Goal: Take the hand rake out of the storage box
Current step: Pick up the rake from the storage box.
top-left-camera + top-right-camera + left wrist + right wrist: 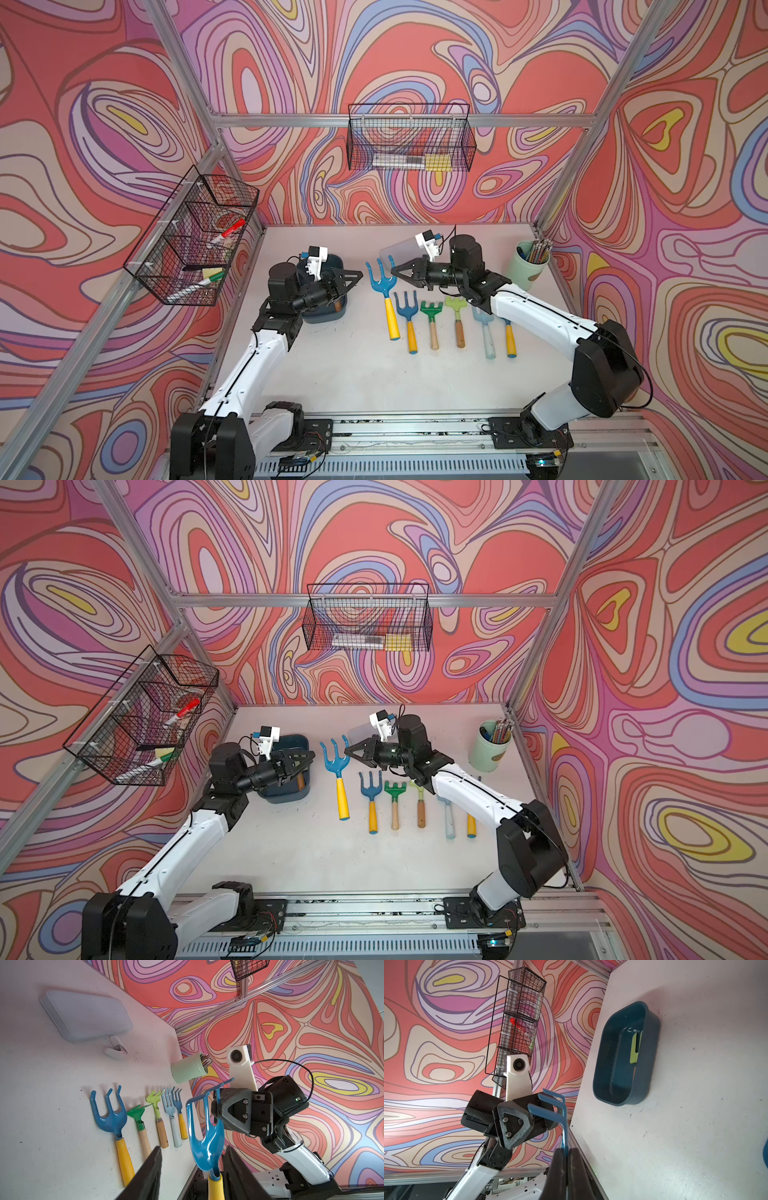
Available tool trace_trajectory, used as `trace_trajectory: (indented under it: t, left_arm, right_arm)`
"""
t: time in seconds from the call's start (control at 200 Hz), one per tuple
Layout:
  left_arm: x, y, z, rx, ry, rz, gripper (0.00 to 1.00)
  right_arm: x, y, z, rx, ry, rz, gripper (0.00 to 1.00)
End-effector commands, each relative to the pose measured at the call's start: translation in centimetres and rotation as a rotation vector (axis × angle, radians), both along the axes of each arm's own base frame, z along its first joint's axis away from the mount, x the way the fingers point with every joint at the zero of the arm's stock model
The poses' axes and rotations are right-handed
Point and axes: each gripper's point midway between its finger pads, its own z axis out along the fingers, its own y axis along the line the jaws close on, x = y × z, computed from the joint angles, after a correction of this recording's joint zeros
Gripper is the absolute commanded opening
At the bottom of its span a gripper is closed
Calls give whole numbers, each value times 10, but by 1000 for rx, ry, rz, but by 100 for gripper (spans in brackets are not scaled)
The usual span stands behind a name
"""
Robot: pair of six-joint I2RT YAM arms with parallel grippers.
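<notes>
Handover seems in hand: blue rake (383,286), aloft just right of the box (328,318), is pinched by a tine in the closed right gripper (394,272), left gripper (358,276) open just left of the rake; left retreat, then set-down by the row (433,311), is likely needed.

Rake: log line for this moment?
rake: outside box | right gripper: shut on rake tine | left gripper: open | box: tool inside

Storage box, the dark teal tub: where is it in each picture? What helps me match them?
In a top view: storage box left of centre, partly under the left arm.
In a top view: storage box, left of centre.
Left wrist view: not in it.
Right wrist view: storage box in plain sight, its inside showing.
Shared landmark: the big blue rake, in all four.
</notes>
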Motion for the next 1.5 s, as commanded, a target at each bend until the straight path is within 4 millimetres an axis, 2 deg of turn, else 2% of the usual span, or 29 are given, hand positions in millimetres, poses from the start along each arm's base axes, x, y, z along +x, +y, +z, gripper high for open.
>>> trace_trajectory:
  t: [0.0, 0.32, 0.721, 0.946, 1.057, 1.152, 1.237, 1.337, 1.417, 1.492]
  left_arm:
    - [-5, -4, 23, -26, -97, -46, 50]
    - [-10, -10, 18, 5, -82, -80, 49]
    - [-11, -11, 16, 2, -72, -90, 38]
    - [-12, -12, 14, 9, -65, -102, 14]
    - [-13, -12, 12, 15, -59, -105, 7]
    - [-13, -12, 10, 15, -52, -106, 5]
    - [-12, -12, 10, 15, -49, -105, 5]
    - [-9, -11, 5, 34, -25, -91, 5]
    - [-8, -6, -10, 106, 33, -73, 4]
    - [-10, -4, -28, 164, 87, -78, 4]
  right_arm:
    - [-1, 5, 15, 58, -23, 23, 0]
    - [-7, 31, 12, 75, -13, 69, 0]
    - [-7, 45, 14, 91, -14, 84, 0]
    - [-6, 51, 7, 98, 0, 89, 1]
    - [-7, 51, 5, 91, 3, 87, 3]
    - [-8, 50, 3, 81, 5, 88, 7]
    - [-9, 49, -2, 68, 8, 86, 17]
    - [-10, 45, -5, 44, 0, 89, 36]
    - [-8, 32, -7, -2, -16, 66, 46]
    - [-7, 11, -9, -70, -35, 31, 49]
